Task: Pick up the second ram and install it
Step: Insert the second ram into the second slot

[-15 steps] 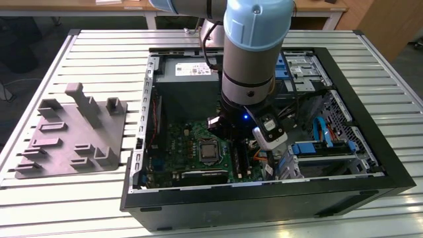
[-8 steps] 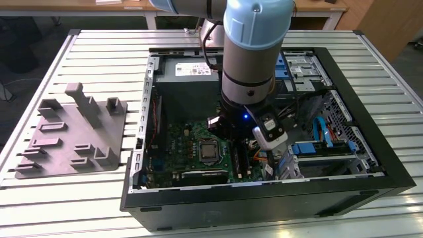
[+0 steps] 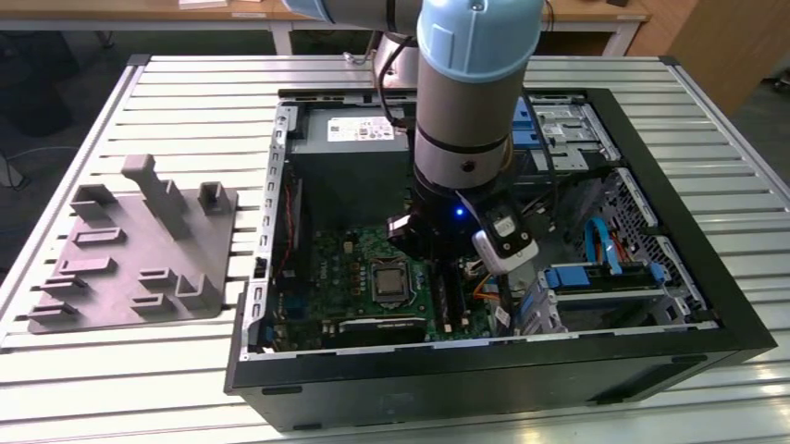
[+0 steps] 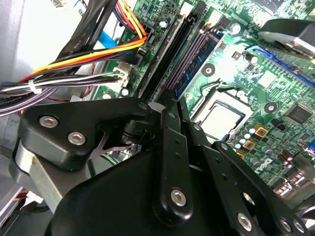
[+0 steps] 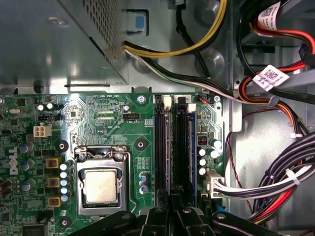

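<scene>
My gripper (image 3: 435,257) reaches down into the open computer case (image 3: 691,305), over the motherboard (image 5: 113,123) beside the CPU socket (image 5: 101,186). In both wrist views its black linkage converges on the bank of long memory slots (image 5: 160,147). The second ram (image 4: 193,61), a slim dark bluish board, stands on edge along those slots and runs straight out on both sides of my gripper (image 4: 167,105). The fingers are drawn together around its middle, with the tips hidden behind the linkage. My gripper (image 5: 173,199) sits over the middle of the slots.
Bundles of black, orange and yellow cables (image 4: 83,54) run close beside the slots. The power supply (image 3: 351,148) and drive bays (image 3: 580,139) fill the case's far side. A grey moulded fixture tray (image 3: 129,250) lies on the slatted table (image 3: 99,370) at the exterior view's left.
</scene>
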`<action>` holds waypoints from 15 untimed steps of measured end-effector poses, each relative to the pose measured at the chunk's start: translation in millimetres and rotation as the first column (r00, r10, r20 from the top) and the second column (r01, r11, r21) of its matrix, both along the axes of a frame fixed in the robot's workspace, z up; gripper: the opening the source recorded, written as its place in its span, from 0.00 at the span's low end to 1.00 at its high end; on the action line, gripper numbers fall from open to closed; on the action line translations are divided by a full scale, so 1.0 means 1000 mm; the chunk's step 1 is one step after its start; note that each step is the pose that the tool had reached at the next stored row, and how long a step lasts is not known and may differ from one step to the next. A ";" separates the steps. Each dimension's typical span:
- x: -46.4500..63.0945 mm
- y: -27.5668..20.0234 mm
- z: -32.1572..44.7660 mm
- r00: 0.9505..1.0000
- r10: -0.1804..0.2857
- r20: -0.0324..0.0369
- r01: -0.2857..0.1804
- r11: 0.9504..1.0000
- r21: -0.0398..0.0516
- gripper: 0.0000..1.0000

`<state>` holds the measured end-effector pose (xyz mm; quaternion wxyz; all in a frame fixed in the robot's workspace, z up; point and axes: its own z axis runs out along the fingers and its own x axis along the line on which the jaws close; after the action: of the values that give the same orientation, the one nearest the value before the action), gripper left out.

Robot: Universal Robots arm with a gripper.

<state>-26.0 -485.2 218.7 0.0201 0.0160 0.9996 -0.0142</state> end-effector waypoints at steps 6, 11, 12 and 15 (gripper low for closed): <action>0.001 0.0023 -0.0002 1.000 0.012 0.000 -0.012 1.000 0.000 0.14; 0.001 0.0026 -0.0010 1.000 0.021 0.000 -0.021 1.000 0.000 0.14; 0.001 0.0026 -0.0013 1.000 0.021 0.000 -0.021 1.000 0.000 0.14; 0.001 0.0026 -0.0024 1.000 0.021 0.000 -0.021 1.000 0.000 0.14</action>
<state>-25.1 -482.6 216.2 0.0200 0.0053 0.9997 -0.0140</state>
